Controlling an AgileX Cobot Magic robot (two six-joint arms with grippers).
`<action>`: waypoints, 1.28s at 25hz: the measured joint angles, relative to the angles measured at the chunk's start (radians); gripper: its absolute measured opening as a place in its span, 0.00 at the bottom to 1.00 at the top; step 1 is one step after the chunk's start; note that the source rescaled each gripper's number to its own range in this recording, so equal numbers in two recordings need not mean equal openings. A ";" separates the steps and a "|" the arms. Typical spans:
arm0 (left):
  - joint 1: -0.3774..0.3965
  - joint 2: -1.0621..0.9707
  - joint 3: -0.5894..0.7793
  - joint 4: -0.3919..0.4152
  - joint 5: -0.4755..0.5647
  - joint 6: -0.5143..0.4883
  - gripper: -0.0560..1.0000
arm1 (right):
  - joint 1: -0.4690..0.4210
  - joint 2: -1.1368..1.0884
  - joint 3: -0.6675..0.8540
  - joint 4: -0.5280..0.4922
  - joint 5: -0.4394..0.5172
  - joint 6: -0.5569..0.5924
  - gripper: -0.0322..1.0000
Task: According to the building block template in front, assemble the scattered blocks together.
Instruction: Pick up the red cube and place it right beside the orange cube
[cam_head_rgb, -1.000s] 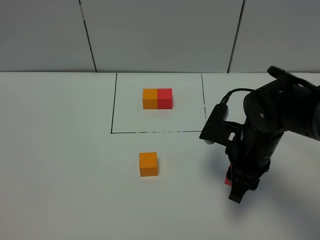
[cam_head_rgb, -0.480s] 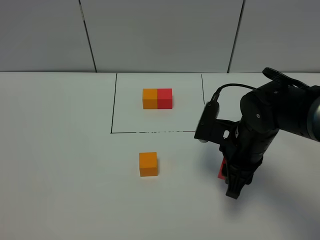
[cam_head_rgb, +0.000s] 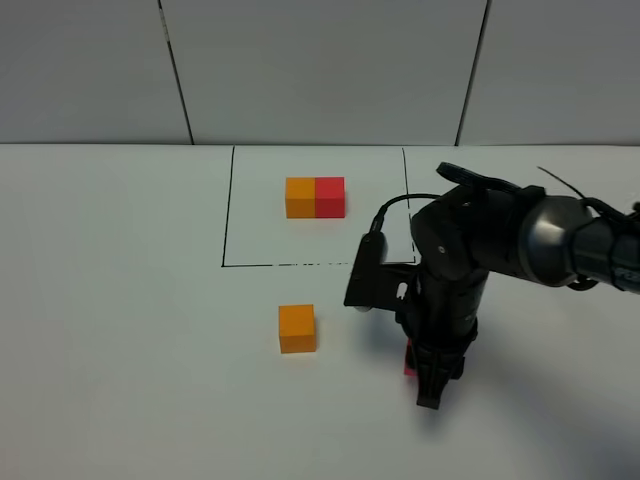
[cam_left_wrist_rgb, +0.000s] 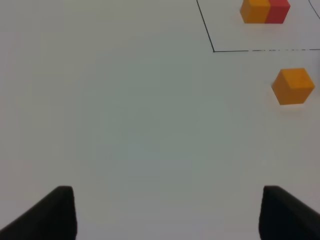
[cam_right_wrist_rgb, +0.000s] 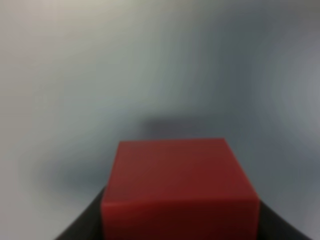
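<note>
The template (cam_head_rgb: 315, 197) is an orange-and-red joined pair inside a black-lined rectangle at the back of the table; it also shows in the left wrist view (cam_left_wrist_rgb: 265, 11). The loose orange cube (cam_head_rgb: 297, 328) sits in front of the frame, also in the left wrist view (cam_left_wrist_rgb: 293, 86). My right gripper (cam_head_rgb: 428, 372) is shut on the loose red cube (cam_head_rgb: 410, 362), right of the orange cube; the arm hides most of it. The red cube (cam_right_wrist_rgb: 180, 187) fills the right wrist view between the fingers. My left gripper (cam_left_wrist_rgb: 167, 212) is open and empty, out of the exterior high view.
The white table (cam_head_rgb: 130, 330) runs wide to the left and front. A grey panelled wall (cam_head_rgb: 320, 70) stands behind it. The right arm's body (cam_head_rgb: 470, 250) overlaps the frame's front right corner.
My right gripper has carried the red cube leftward, toward the loose orange cube. The orange cube and the template have not moved.
</note>
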 joint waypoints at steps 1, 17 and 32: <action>0.000 0.000 0.000 0.000 0.000 0.000 0.85 | 0.009 0.018 -0.021 -0.001 0.008 0.000 0.03; 0.000 0.000 0.000 0.000 0.000 0.000 0.85 | 0.045 0.140 -0.098 -0.115 0.013 -0.004 0.03; 0.000 0.000 0.000 -0.001 0.000 0.000 0.85 | 0.045 0.142 -0.105 -0.153 -0.040 -0.026 0.03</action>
